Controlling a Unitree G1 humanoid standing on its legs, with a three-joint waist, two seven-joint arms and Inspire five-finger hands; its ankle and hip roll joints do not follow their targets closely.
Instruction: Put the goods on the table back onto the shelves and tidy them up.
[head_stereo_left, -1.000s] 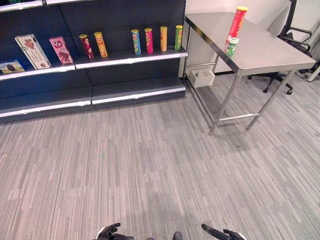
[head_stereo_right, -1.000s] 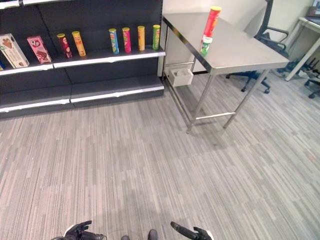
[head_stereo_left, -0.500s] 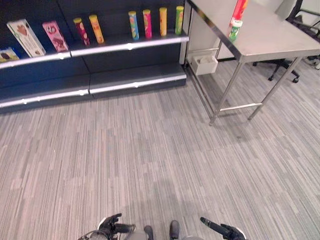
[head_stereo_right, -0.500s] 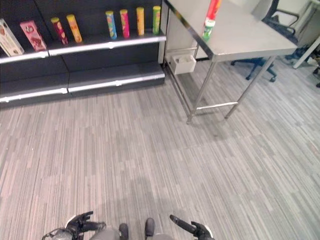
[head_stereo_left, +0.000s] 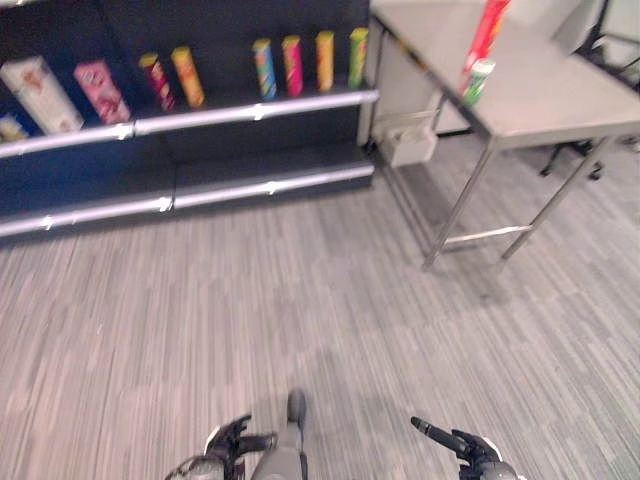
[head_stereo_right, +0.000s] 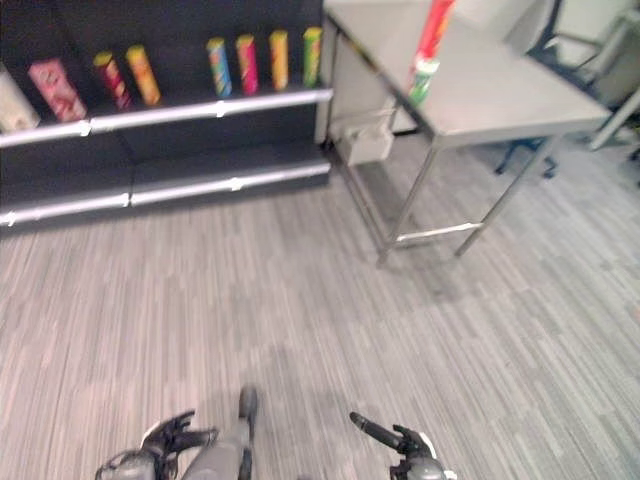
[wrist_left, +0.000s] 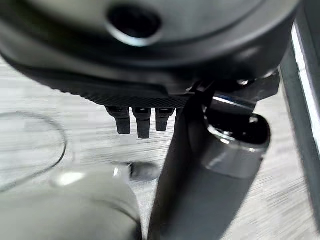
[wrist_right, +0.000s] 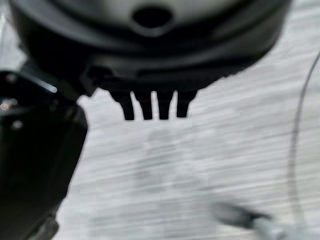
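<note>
Far ahead of your right hand (head_stereo_left: 468, 451), a steel table (head_stereo_left: 560, 95) carried a tall red can (head_stereo_left: 485, 32) and a small green can (head_stereo_left: 478, 82), touching or nearly so. Well ahead of your left hand (head_stereo_left: 232, 445), shelves (head_stereo_left: 250, 110) held a row of cans (head_stereo_left: 305, 63) and boxes (head_stereo_left: 100, 90). Bare carpet (head_stereo_left: 300, 300) lay between. Both hands hung low, fingers loosely straight, holding nothing. The boxes were blurred but easy to tell apart.

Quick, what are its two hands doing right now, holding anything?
Left hand: open, holding nothing.
Right hand: open, holding nothing.
</note>
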